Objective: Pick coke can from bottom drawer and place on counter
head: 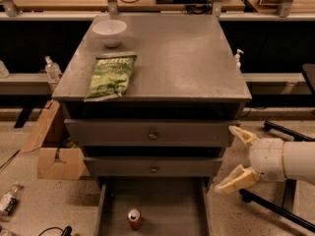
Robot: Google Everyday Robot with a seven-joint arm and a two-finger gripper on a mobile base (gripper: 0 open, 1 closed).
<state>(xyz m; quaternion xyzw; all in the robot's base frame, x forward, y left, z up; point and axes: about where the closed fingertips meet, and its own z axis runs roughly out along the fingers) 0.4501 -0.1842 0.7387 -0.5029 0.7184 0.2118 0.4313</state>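
The coke can (pixel 134 219) stands upright on the floor of the open bottom drawer (pixel 177 205), left of its middle. The counter (pixel 182 58) is the grey top slab above the two shut drawer fronts. My gripper (pixel 235 157) reaches in from the right at the height of the drawer fronts, next to the cabinet's right side. Its two pale fingers (pixel 243 134) are spread wide and hold nothing. It is to the right of the can and higher than it.
A white bowl (pixel 110 32) and a green crisp bag (pixel 111 75) lie on the counter's left half. A cardboard box (pixel 56 151) and a bottle (pixel 9 198) are on the floor at the left. Black chair legs (pixel 275 200) lie at the right.
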